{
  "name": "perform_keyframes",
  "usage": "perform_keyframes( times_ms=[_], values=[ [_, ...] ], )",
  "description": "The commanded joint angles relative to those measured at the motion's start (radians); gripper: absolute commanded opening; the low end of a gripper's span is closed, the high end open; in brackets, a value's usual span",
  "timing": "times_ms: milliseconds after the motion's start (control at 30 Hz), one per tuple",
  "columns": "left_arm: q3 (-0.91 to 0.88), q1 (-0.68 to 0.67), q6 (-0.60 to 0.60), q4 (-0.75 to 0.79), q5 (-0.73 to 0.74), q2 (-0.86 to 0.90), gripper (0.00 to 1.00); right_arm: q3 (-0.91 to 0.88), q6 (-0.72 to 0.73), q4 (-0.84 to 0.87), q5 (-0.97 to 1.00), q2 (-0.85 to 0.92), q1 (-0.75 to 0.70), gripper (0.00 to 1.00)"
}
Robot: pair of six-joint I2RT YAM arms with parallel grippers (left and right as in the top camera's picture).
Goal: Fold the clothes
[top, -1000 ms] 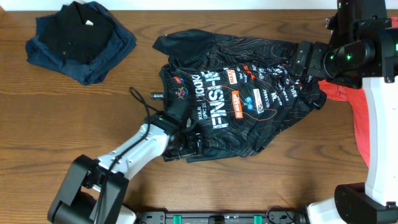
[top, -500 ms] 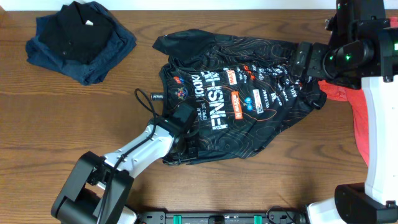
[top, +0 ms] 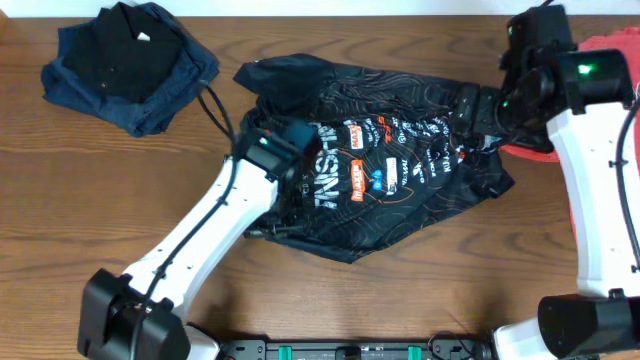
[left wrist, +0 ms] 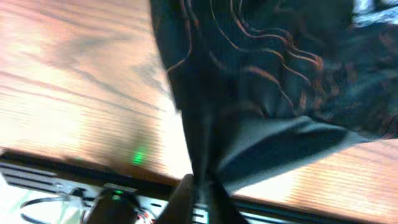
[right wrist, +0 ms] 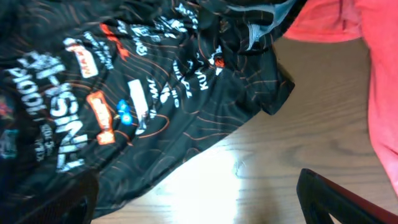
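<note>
Jersey (top: 400,180), shiny black with thin orange-red contour lines and white and coloured logos, lies rumpled and logo side up on the wooden table (top: 80,220). It covers the middle of the table and spreads toward 2 o'clock, and its nearest edge comes to a point toward 6 o'clock. The left arm (top: 200,235) rises from the 7 o'clock edge and crosses diagonally to the garment's 9 o'clock side. In the overhead view the left gripper (top: 292,135) sits over that side. In the wrist view the left gripper (left wrist: 200,193) has its jaws pressed together on a fold of the black cloth, which stretches away from the pinch with bare wood on either side. The right gripper (top: 470,110) stands at 2 o'clock over the garment's right end. In its wrist view the right gripper (right wrist: 196,186) has its jaws spread wide with nothing between them, only cloth and bare wood below. It does not touch the cloth. A coral-red T-shirt (right wrist: 385,93) lies at 3 o'clock, touching the garment's right end. A pile of dark garments (top: 130,65), black over navy, lies at 11 o'clock, slightly apart.
</note>
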Motion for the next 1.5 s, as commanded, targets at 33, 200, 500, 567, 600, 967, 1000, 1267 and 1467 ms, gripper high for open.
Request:
perform_keyframes(
  times_ms=[33, 200, 500, 567, 600, 967, 1000, 1267, 1467],
  values=[
    [0.042, 0.051, -0.011, -0.001, -0.069, -0.010, 0.49, -0.087, -0.007, 0.039, 0.003, 0.001, 0.009, 0.99],
    [0.033, 0.089, 0.016, -0.002, -0.050, -0.008, 0.72, -0.165, -0.006, 0.093, 0.003, 0.001, 0.007, 0.99],
    [-0.141, 0.087, 0.049, 0.034, 0.024, -0.008, 0.72, -0.193, -0.003, 0.099, 0.003, 0.001, 0.008, 0.99],
    [-0.203, 0.087, 0.064, 0.076, 0.066, -0.008, 0.72, -0.193, -0.003, 0.099, 0.003, 0.001, 0.008, 0.99],
    [-0.241, 0.087, 0.081, 0.110, 0.101, -0.008, 0.72, -0.193, -0.003, 0.099, 0.003, 0.001, 0.008, 0.99],
    [-0.446, 0.087, 0.123, 0.446, 0.201, -0.004, 0.72, -0.193, -0.003, 0.180, 0.021, 0.002, 0.007, 0.99],
    [-0.446, 0.087, 0.119, 0.452, 0.201, -0.001, 0.71, -0.193, -0.003, 0.197, 0.034, 0.002, 0.006, 0.99],
    [-0.446, 0.087, 0.093, 0.454, 0.201, 0.022, 0.63, -0.193, 0.022, 0.247, 0.066, 0.023, -0.085, 0.99],
    [-0.448, 0.087, 0.093, 0.457, 0.201, 0.040, 0.63, -0.196, 0.027, 0.201, 0.066, 0.064, -0.185, 0.99]
  ],
)
